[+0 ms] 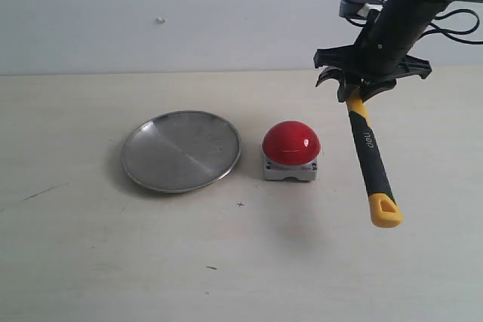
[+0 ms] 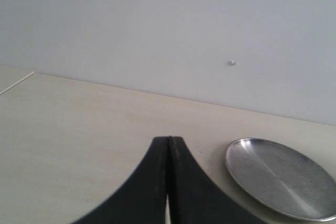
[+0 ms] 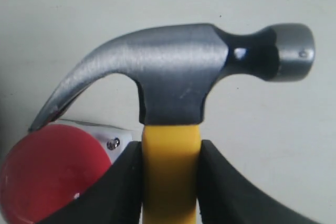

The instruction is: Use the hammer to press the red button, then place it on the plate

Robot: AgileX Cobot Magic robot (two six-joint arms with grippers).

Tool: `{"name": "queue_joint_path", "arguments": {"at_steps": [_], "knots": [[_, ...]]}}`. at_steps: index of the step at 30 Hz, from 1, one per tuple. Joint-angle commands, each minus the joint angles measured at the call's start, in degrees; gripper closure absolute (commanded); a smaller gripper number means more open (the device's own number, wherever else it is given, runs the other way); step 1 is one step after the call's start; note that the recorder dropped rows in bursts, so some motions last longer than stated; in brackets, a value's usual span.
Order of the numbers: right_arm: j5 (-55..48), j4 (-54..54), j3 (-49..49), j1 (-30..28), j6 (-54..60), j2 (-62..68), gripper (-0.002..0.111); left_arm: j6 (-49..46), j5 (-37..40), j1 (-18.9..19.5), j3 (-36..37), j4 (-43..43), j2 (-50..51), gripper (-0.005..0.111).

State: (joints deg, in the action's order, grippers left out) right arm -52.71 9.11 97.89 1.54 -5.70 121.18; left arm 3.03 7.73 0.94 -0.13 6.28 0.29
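The right end effector (image 3: 170, 195) pinches the claw hammer (image 3: 173, 72) on the yellow neck just under its steel head. The tool hangs in the air beside the red button (image 1: 290, 143), with the looped end of the handle low over the desk (image 1: 113, 262). The hammer is probably rigid and head-heavy, so this hold near the head looks sensible: the weight sits close to the fingers. The smooth yellow section may slip or pivot, and the long free handle could swing. The plate (image 1: 181, 151) lies beside the button. The left end effector (image 2: 169, 182) is pressed together, empty.
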Motion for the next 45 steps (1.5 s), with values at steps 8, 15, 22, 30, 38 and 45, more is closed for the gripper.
{"name": "queue_joint_path", "arguments": {"at_steps": [8, 15, 22, 30, 38, 45], "knots": [[10.7, 10.5, -19.0, -0.7, 7.7, -17.2, 0.108, 0.2, 0.0, -0.1, 0.1, -0.1, -0.3, 0.107], [15.2, 19.0, -31.1, -0.7, 12.0, -28.1, 0.108, 0.2, 0.0, -0.1, 0.1, -0.1, -0.3, 0.107], [19.0, 43.2, -43.4, -0.5, 29.4, -36.8, 0.108, 0.2, 0.0, -0.1, 0.1, -0.1, -0.3, 0.107], [18.1, 61.9, -51.1, 0.6, 45.3, -42.1, 0.108, 0.2, 0.0, -0.1, 0.1, -0.1, -0.3, 0.107], [19.0, 63.6, -51.4, 3.5, 47.6, -42.7, 0.108, 0.2, 0.0, -0.1, 0.1, -0.1, -0.3, 0.107], [19.2, 64.4, -51.4, 3.8, 48.5, -42.7, 0.108, 0.2, 0.0, -0.1, 0.1, -0.1, -0.3, 0.107]]}}
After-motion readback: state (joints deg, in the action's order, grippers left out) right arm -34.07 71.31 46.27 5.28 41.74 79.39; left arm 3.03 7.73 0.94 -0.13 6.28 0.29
